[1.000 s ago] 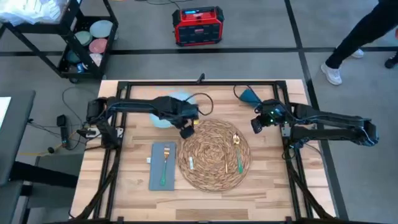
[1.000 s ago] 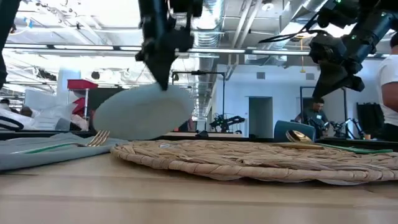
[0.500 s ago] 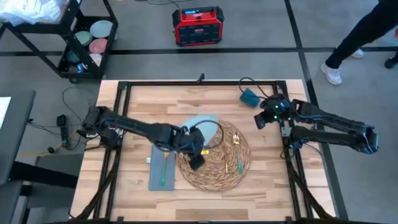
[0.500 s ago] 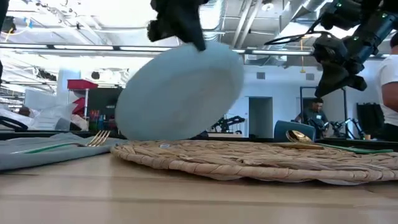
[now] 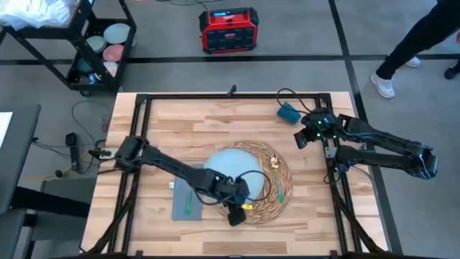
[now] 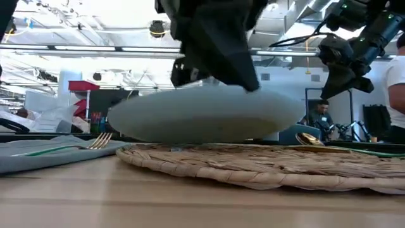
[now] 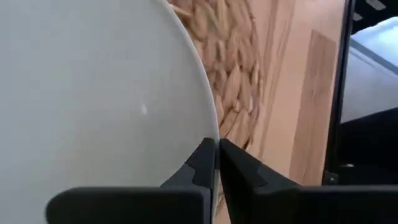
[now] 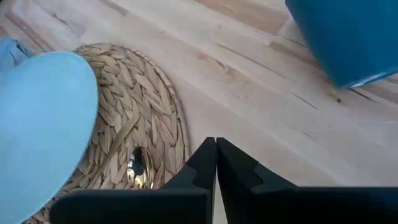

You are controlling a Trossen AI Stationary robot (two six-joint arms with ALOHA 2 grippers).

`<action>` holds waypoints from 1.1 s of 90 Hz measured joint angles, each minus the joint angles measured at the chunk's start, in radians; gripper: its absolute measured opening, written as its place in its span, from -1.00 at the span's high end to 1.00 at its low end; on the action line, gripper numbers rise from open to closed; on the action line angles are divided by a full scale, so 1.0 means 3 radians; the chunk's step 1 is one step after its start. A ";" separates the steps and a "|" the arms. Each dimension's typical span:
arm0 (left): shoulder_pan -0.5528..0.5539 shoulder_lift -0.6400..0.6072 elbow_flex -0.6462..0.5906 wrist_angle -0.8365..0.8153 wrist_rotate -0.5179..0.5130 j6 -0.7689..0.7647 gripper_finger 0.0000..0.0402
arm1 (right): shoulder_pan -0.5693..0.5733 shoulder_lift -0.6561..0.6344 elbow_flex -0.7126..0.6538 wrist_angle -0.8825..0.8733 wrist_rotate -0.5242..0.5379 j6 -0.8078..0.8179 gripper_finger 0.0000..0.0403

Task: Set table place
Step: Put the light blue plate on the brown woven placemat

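Observation:
A round pale-blue plate hangs almost level low over the round woven placemat, with my left gripper shut on its near rim. In the low view the plate sits just above the mat; whether they touch I cannot tell. A gold spoon and a green-handled utensil lie on the mat's right part. My right gripper waits shut, holding nothing, to the mat's far right. My left gripper pinches the plate's rim between its two fingers, one on the upper face and one underneath. It comes from the near side, slanting down. The plate lies almost flat in the hold, over the mat's left part.
A grey napkin with a green-handled fork lies left of the mat. A blue cup lies on its side at the far right, just beyond my right gripper. Bare planks lie toward the far left, and black rails edge the table.
My left gripper has carried the plate from the mat's far left toward the table's near edge, over the mat, and lowered it. The plate, which stood steeply tilted, has tipped down to almost level just above the mat.

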 joint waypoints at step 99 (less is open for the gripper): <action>0.0118 0.0021 -0.0028 0.0011 0.0400 0.0299 0.87 | 0.0775 0.0029 0.0000 0.0110 -0.0255 0.0467 1.00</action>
